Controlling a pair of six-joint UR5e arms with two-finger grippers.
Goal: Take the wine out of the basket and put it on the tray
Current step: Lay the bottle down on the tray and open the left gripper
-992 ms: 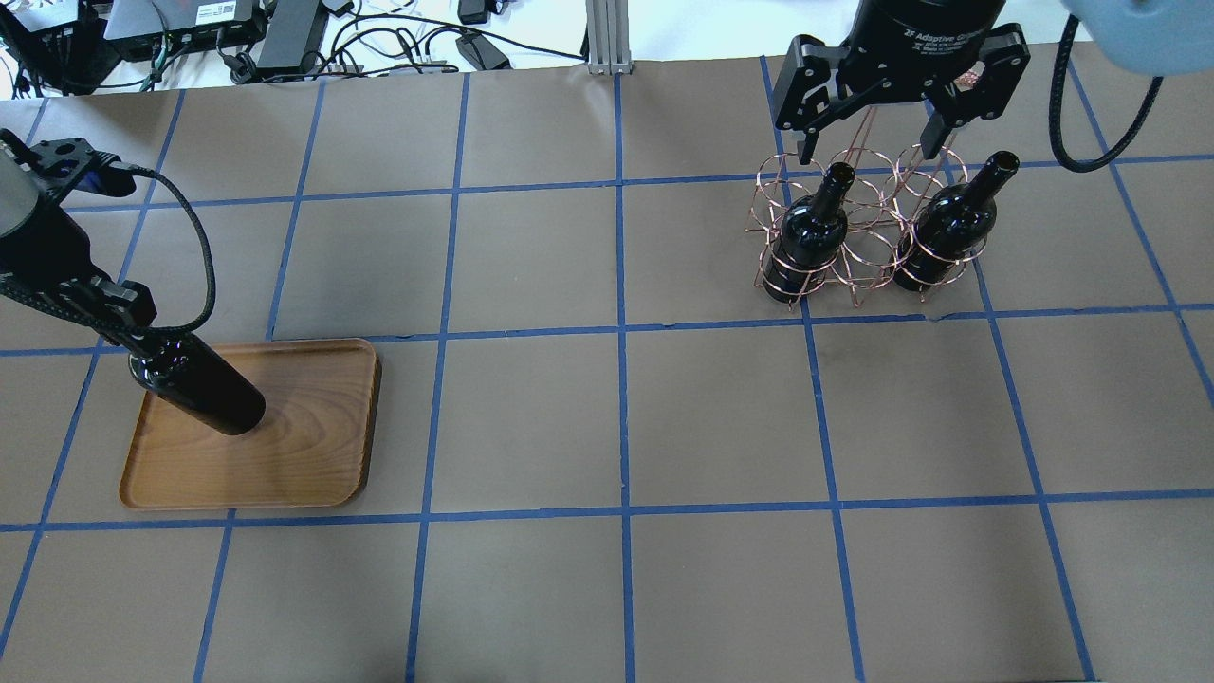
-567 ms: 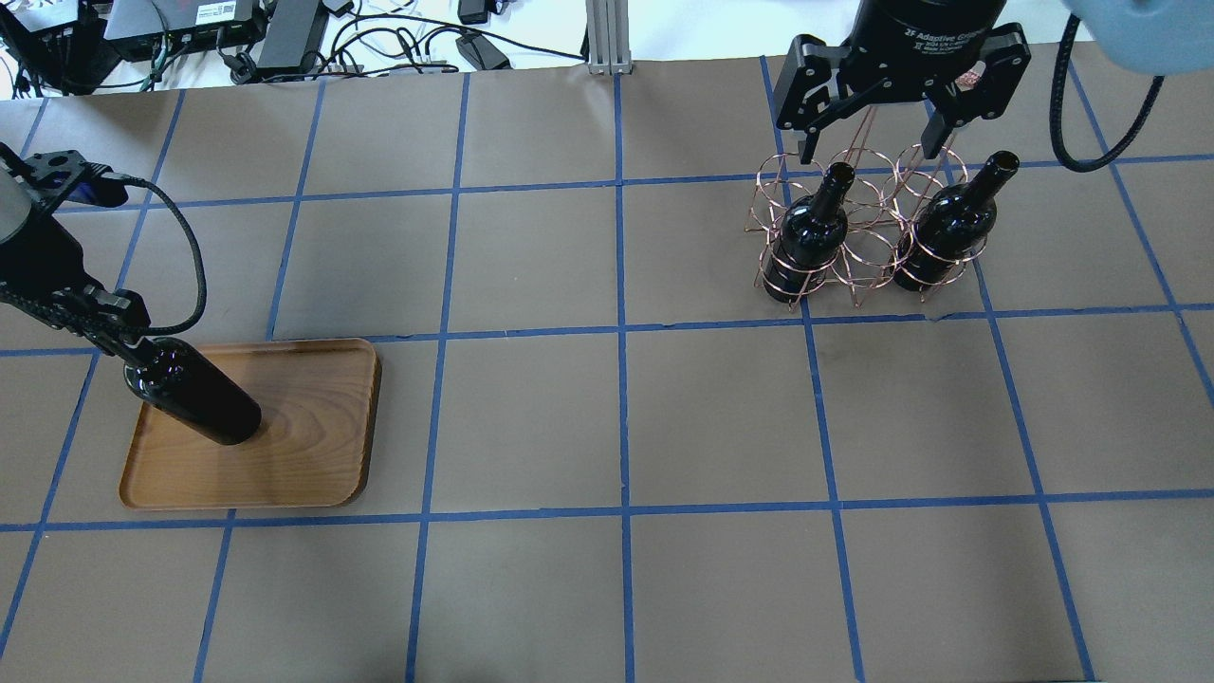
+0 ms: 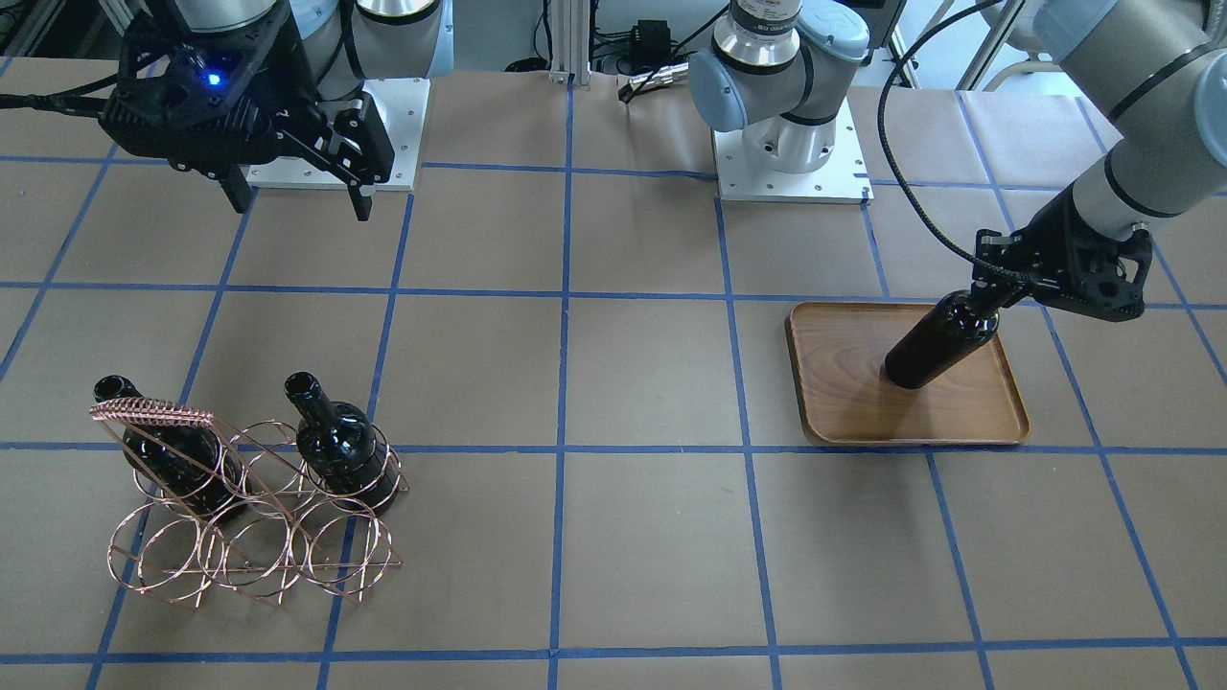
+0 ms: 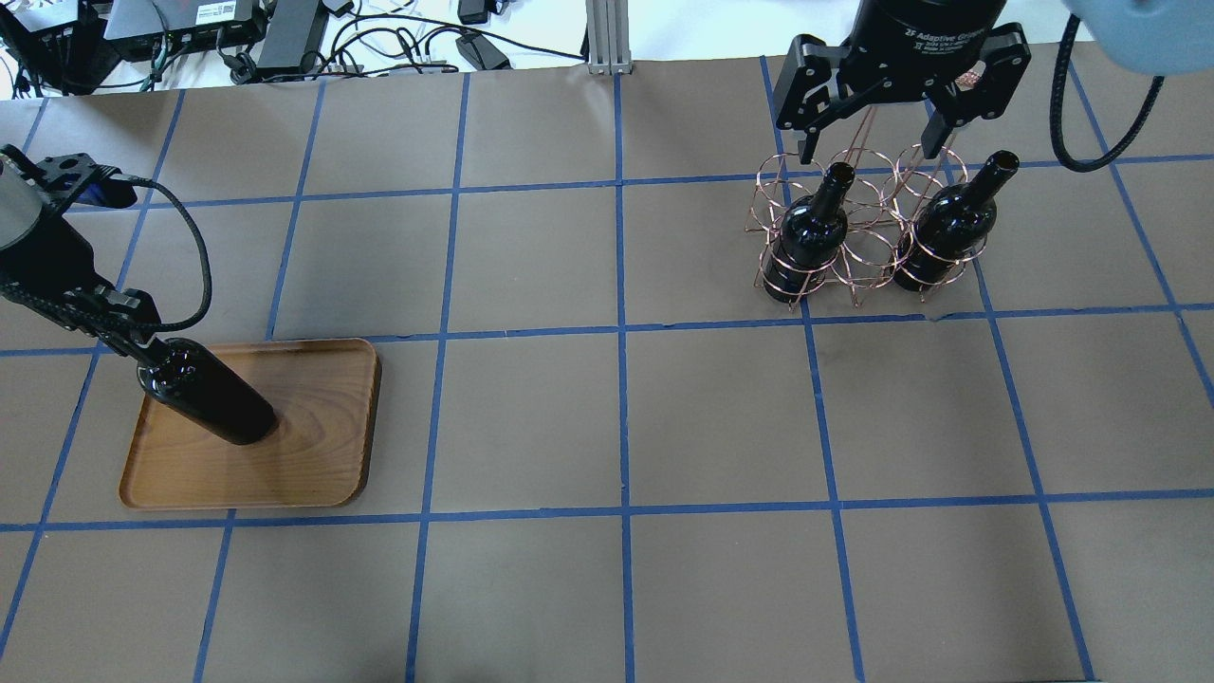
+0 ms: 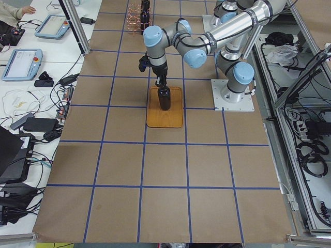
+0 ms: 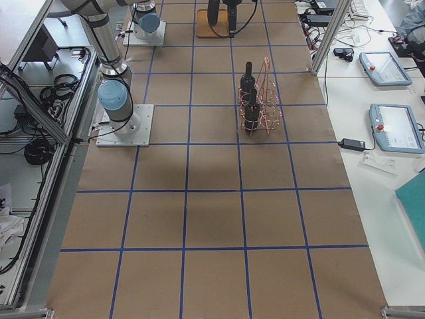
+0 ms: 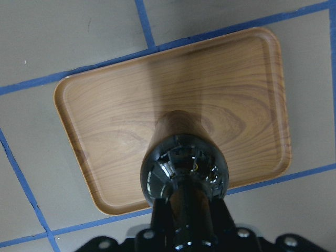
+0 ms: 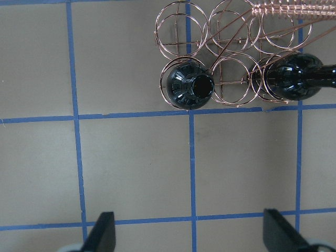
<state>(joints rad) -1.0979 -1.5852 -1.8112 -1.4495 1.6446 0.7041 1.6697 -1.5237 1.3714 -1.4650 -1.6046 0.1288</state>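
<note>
My left gripper [image 4: 133, 334] is shut on the neck of a near-black wine bottle [image 4: 211, 403]. It holds the bottle about upright, base on or just above the wooden tray [image 4: 313, 446]; I cannot tell if it touches. The front view shows the same gripper [image 3: 985, 292], bottle [image 3: 937, 343] and tray [image 3: 844, 402]. In the left wrist view the bottle [image 7: 184, 173] stands over the tray [image 7: 115, 121]. The copper wire basket [image 4: 858, 249] holds two more bottles [image 4: 812, 235] [image 4: 948, 232]. My right gripper [image 4: 868, 152] is open and empty, high above the basket [image 8: 231, 52].
Brown paper with a blue tape grid covers the table [image 4: 616, 427]. Cables and electronics [image 4: 285, 38] lie past the far edge. The arm bases [image 3: 791, 144] stand at the robot's side. The basket's coil-wrapped handle [image 3: 153, 414] rises above its rings.
My left gripper and its bottle shifted slightly left, then back right over the tray. The right gripper and the basket have not moved.
</note>
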